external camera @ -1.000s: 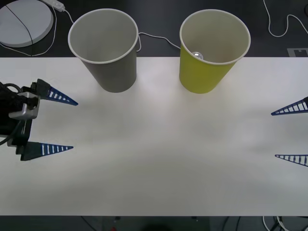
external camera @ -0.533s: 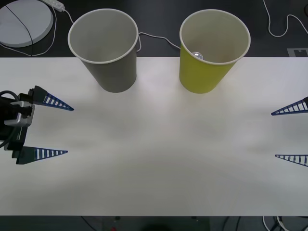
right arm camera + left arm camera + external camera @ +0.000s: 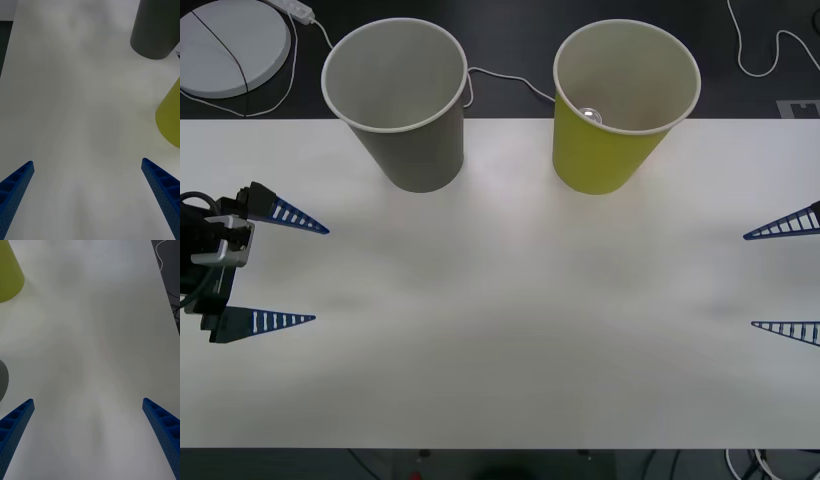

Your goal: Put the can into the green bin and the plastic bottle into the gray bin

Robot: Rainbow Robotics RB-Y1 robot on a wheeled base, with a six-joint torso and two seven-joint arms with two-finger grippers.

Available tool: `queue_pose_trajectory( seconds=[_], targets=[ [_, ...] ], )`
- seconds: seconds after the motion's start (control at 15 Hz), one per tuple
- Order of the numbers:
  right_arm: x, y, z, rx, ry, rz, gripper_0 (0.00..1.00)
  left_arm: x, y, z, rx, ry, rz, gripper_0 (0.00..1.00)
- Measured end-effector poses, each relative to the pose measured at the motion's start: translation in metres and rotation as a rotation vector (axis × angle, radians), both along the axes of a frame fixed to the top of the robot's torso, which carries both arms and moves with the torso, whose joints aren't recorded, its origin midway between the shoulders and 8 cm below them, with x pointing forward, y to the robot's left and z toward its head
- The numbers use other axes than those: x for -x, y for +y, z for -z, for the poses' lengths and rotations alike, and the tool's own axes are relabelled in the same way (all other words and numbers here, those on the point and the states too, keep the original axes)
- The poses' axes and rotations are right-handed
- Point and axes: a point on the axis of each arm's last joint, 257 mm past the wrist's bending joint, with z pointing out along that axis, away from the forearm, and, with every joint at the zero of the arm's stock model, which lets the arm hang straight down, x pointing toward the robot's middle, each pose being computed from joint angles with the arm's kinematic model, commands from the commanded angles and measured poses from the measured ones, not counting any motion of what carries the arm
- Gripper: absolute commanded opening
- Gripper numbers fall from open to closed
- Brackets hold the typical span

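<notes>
The gray bin (image 3: 395, 100) stands at the back left of the table and the green bin (image 3: 625, 105) at the back right, both upright. Inside the green bin a shiny metal top of the can (image 3: 591, 115) shows just under the rim. The plastic bottle is out of view. My left gripper (image 3: 320, 275) hovers open near the table's left edge, with nothing between its fingers. My right gripper (image 3: 749, 280) stays open at the right edge, also holding nothing. The right wrist view has the gray bin (image 3: 155, 30) and green bin (image 3: 170, 116) off to one side of my open right gripper (image 3: 87, 161).
The white table (image 3: 510, 300) spreads bare between the two arms. Behind its far edge lie a round white disc (image 3: 230, 40) and loose white cables (image 3: 510, 82) on a dark floor. The left wrist view catches the green bin (image 3: 7, 273) and a sliver of the gray bin (image 3: 2, 382).
My left gripper has drawn back a little toward the table's left edge, still open. The right gripper and both bins have not moved.
</notes>
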Motion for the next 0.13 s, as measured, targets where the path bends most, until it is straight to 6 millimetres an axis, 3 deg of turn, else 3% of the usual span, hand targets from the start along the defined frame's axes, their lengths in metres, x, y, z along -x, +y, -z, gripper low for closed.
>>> queue_pose_trajectory(
  seconds=[0.13],
  targets=[
    [0.0000,0.0000,0.0000,0.000,0.000,0.000,1.00,0.0000,0.0000,0.0000,0.000,0.000,0.000,1.00]
  ],
)
